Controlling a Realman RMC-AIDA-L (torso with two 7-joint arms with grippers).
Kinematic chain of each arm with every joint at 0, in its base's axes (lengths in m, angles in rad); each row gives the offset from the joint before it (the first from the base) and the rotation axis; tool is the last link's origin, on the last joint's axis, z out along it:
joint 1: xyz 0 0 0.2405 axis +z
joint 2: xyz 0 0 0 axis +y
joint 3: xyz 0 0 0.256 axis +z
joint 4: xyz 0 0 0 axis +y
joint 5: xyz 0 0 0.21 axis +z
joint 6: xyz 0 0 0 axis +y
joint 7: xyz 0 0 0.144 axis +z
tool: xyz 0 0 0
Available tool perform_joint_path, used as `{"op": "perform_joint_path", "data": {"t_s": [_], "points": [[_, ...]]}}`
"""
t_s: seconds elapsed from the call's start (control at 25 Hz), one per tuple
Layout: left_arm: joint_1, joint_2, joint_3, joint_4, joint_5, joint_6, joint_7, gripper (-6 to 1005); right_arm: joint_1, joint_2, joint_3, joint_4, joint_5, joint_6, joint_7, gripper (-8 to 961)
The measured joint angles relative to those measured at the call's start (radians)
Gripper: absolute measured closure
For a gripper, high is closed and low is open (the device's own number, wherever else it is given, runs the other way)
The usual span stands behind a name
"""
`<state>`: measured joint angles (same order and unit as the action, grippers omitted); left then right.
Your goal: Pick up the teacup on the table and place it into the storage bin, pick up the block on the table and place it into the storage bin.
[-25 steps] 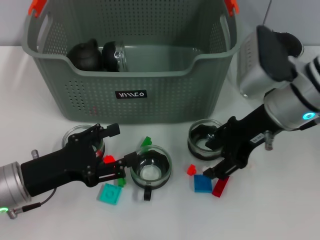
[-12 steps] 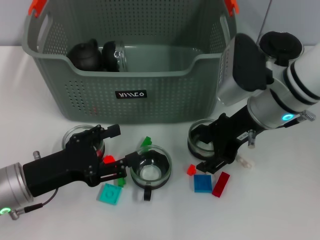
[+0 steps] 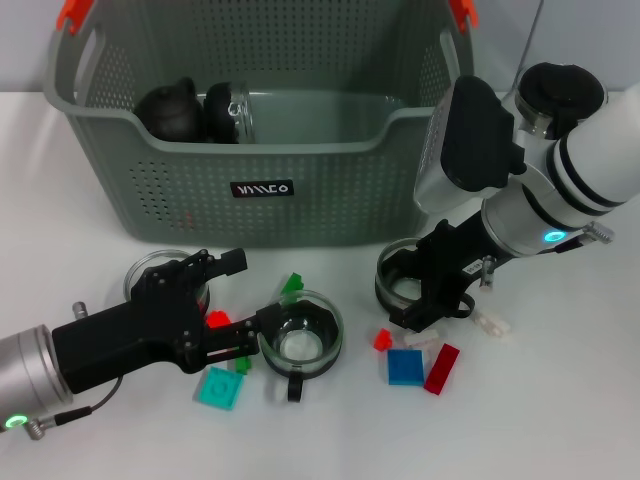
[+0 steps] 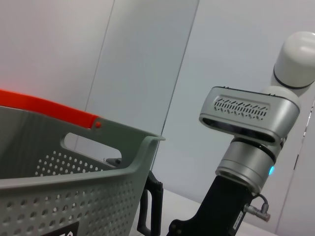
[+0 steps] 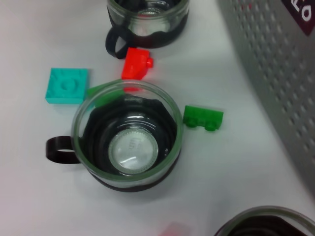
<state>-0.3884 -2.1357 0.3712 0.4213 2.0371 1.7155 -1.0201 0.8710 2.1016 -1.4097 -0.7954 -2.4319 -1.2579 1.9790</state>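
Three glass teacups stand in front of the storage bin (image 3: pixel 330 200). My left gripper (image 3: pixel 248 292) is open over the table between the left teacup (image 3: pixel 150 268) and the middle teacup (image 3: pixel 302 338), with a small red block (image 3: pixel 217 320) between its fingers. My right gripper (image 3: pixel 414 296) is open over the right teacup (image 3: pixel 400 282). In the right wrist view the middle teacup (image 5: pixel 128 142) is central, with a red block (image 5: pixel 136 64), a teal block (image 5: pixel 67 84) and a green block (image 5: pixel 203 118) around it.
A glass teapot (image 3: pixel 195 112) lies inside the bin. Loose blocks lie on the table: teal (image 3: pixel 218 388), green (image 3: pixel 292 284), blue (image 3: pixel 405 367), three red (image 3: pixel 441 368) and two clear (image 3: pixel 490 322). The left wrist view shows the bin's rim (image 4: pixel 74 137) and the right arm (image 4: pixel 251 147).
My right gripper has moved down and left, from over the blue and red blocks to the right teacup. My left gripper has edged slightly toward the middle teacup.
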Motion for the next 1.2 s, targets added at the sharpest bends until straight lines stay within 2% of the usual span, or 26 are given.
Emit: {"op": "perform_joint_path", "data": {"t_s": [0.48,0.68,0.92,1.04,1.2], "points": [[0.005,0.004,-0.003,-0.001,0.000,0.001,0.000,121,0.007,0.002,-0.088,0.021,-0.010,0.051,0.046,376],[0.006,0.006,-0.012,-0.001,0.000,0.001,0.000,122,0.006,0.002,-0.098,0.009,-0.010,0.030,0.044,605],[0.007,0.007,-0.013,0.002,0.002,0.004,0.000,123,-0.040,0.001,-0.082,-0.111,0.004,-0.064,0.049,846],[0.007,0.008,-0.012,0.004,0.004,0.009,-0.002,123,-0.071,0.000,-0.069,-0.195,0.012,-0.130,0.066,892],[0.016,0.009,-0.010,0.012,0.008,0.015,-0.005,124,-0.111,-0.002,-0.039,-0.330,0.039,-0.265,0.099,893]]}}
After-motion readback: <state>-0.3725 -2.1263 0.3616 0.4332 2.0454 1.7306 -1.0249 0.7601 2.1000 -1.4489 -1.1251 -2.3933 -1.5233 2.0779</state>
